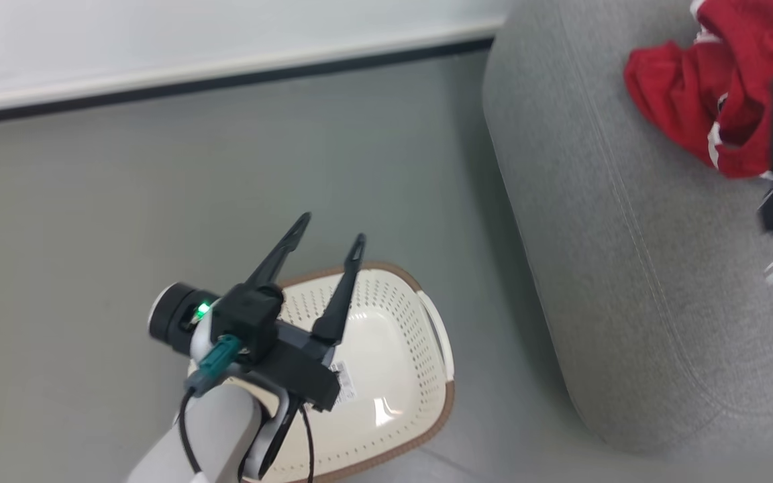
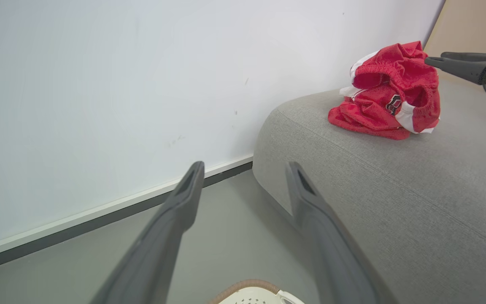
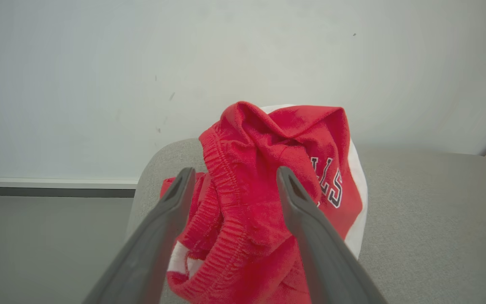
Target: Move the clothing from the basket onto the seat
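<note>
The clothing [image 1: 715, 74] is a crumpled red heap with white trim lying on the grey seat [image 1: 628, 268] at the upper right. In the right wrist view the clothing [image 3: 264, 198] shows block lettering and sits on the seat [image 3: 428, 211]. My right gripper [image 3: 235, 171] is open, with the heap just beyond its fingers and nothing pinched. From the left wrist view, the right gripper [image 2: 435, 58] hovers at the upper right of the clothing [image 2: 390, 93]. My left gripper [image 1: 329, 231] hangs open over the cream basket [image 1: 400, 376], which holds no fabric.
Grey floor [image 1: 158, 201] runs between the basket and the seat's rounded edge. A white wall with a dark baseboard [image 1: 225, 80] stands behind. The basket's brown rim [image 2: 247, 285] shows under my left gripper [image 2: 245, 166], beside the seat [image 2: 395, 190].
</note>
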